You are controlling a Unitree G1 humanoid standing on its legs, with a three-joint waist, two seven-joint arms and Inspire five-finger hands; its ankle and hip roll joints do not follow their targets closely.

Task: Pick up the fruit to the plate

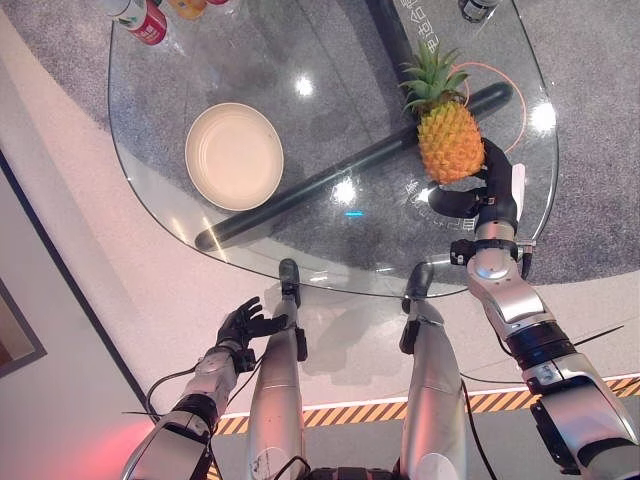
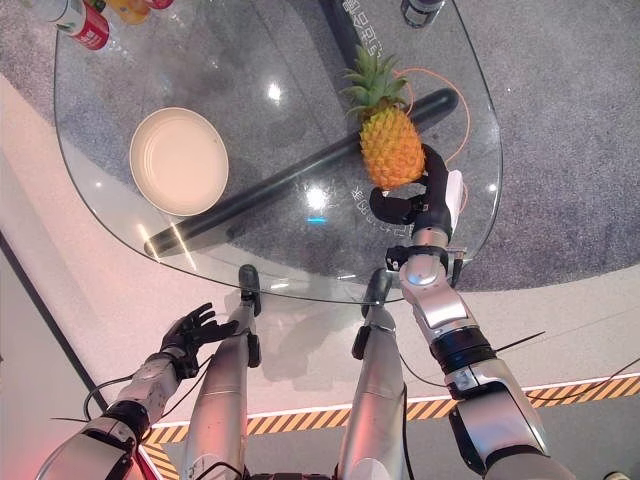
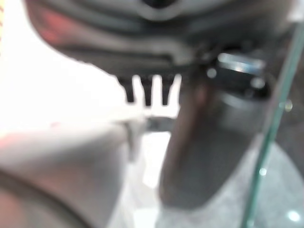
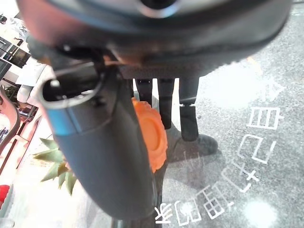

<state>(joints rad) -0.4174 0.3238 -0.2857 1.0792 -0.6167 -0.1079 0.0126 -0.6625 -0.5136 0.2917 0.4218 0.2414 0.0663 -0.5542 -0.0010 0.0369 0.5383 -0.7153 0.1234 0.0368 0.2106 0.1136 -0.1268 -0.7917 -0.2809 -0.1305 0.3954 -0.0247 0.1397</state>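
An orange pineapple (image 1: 449,140) with a green crown lies on the glass table (image 1: 330,60), to the right of its middle. My right hand (image 1: 488,190) is curled round the pineapple's lower side, thumb under it and fingers behind it. In the right wrist view the orange fruit (image 4: 149,137) sits between the thumb and the fingers (image 4: 189,114). A cream plate (image 1: 234,155) lies on the left part of the table, well apart from the fruit and with nothing on it. My left hand (image 1: 243,324) hangs below the table's near edge with its fingers spread.
Bottles (image 1: 145,18) stand at the table's far left corner, and a dark object (image 1: 476,8) stands at the far edge. A dark bar (image 1: 330,180) runs under the glass between plate and pineapple. A striped tape line (image 1: 490,398) crosses the floor.
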